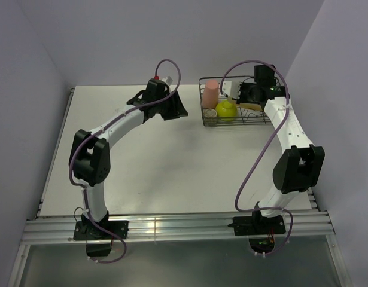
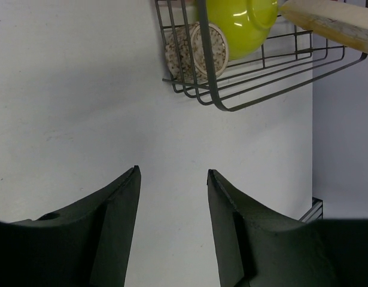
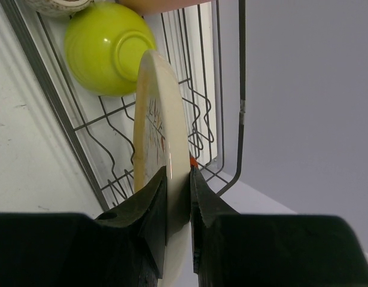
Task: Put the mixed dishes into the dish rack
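The dish rack point(image 1: 237, 124), a dark wire basket, stands at the table's far right. Inside it are a pink tumbler point(image 1: 211, 92), a lime-green bowl point(image 1: 226, 109) lying on its side and a tiny speckled cup point(image 1: 209, 112). My right gripper point(image 3: 179, 170) is shut on the rim of the pale-yellow plate point(image 3: 157, 113), held on edge over the rack's wavy wires point(image 3: 198, 128) beside the bowl point(image 3: 106, 48). My left gripper point(image 2: 173, 172) is open and empty above bare table, just left of the rack point(image 2: 210, 78); the cup point(image 2: 207, 48) and bowl point(image 2: 240, 21) show behind its wires.
The rack sits close to the right wall point(image 1: 327, 72) and the back wall. The left arm's elbow point(image 1: 88, 158) hangs over the table's left side. A metal rail point(image 1: 172, 227) runs along the near edge.
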`<action>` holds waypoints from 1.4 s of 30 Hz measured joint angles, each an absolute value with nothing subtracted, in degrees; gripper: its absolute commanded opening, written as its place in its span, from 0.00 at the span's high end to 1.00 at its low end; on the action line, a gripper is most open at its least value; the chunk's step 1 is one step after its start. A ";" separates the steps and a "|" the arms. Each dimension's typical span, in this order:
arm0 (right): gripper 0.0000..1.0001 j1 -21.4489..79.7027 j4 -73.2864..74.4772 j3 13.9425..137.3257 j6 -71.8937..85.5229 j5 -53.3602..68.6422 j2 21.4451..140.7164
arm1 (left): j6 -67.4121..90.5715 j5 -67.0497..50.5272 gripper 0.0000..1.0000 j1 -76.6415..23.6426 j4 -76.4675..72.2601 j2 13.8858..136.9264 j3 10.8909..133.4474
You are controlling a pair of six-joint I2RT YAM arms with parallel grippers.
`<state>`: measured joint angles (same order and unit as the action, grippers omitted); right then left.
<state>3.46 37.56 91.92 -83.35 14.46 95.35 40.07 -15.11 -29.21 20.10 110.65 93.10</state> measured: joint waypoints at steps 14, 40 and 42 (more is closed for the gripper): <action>1.00 3.86 37.91 91.79 -85.45 14.57 94.15 | 39.86 -14.55 0.38 -31.97 18.65 121.03 104.14; 1.00 3.70 37.23 90.11 -88.16 14.15 89.43 | 40.16 -9.63 0.57 -35.11 24.56 136.86 124.49; 1.00 3.70 37.21 89.45 -88.16 13.91 88.97 | 40.23 -9.30 0.59 -35.20 24.95 137.71 124.73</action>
